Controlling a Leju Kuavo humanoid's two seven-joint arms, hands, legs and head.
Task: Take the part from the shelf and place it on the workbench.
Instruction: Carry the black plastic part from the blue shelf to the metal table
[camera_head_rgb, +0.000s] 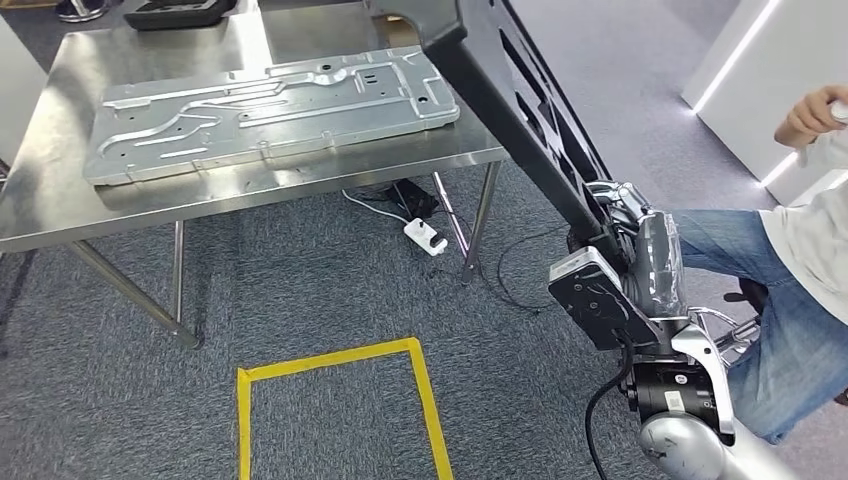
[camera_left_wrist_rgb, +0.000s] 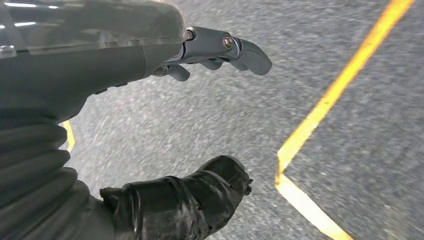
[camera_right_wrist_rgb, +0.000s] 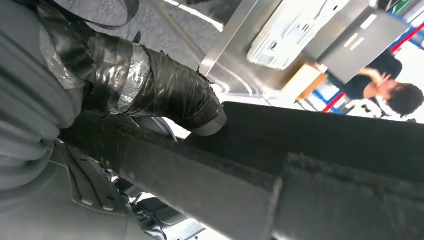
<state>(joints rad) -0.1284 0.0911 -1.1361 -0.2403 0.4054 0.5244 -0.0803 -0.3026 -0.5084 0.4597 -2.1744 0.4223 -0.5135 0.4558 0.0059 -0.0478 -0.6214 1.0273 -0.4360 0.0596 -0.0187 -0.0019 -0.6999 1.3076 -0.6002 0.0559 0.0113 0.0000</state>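
The part (camera_head_rgb: 520, 110) is a long black piece, and it runs from my right hand (camera_head_rgb: 625, 235) at about 3 o'clock in the head view up toward 12 o'clock, where its far end hangs over the far right corner of the surface (camera_head_rgb: 60, 200). I cannot tell whether that end touches the steel or floats just above it. My right hand grips the part: in the right wrist view my tape-wrapped thumb (camera_right_wrist_rgb: 165, 95) presses down on the black edge (camera_right_wrist_rgb: 310, 165), and the part lies across my palm. The fingers on the other side are hidden behind it.

On the surface, at about 11 o'clock, lies a large stamped metal panel (camera_head_rgb: 270, 115), flat, taking up most of the top. A dark tray (camera_head_rgb: 180, 12) sits at the far edge, well apart from the part.

Under the surface, near its right legs, a white power strip (camera_head_rgb: 425, 237) lies on the grey carpet with cables around it. Yellow tape (camera_head_rgb: 335, 362) marks a square on the floor at 6 o'clock.

My left hand (camera_left_wrist_rgb: 200, 125) hangs over the carpet beside a yellow tape line (camera_left_wrist_rgb: 330, 100), fingers apart from the thumb, holding nothing.

A person in jeans (camera_head_rgb: 790, 300) sits at 3 o'clock, just beside my right arm, one hand (camera_head_rgb: 815, 112) raised.
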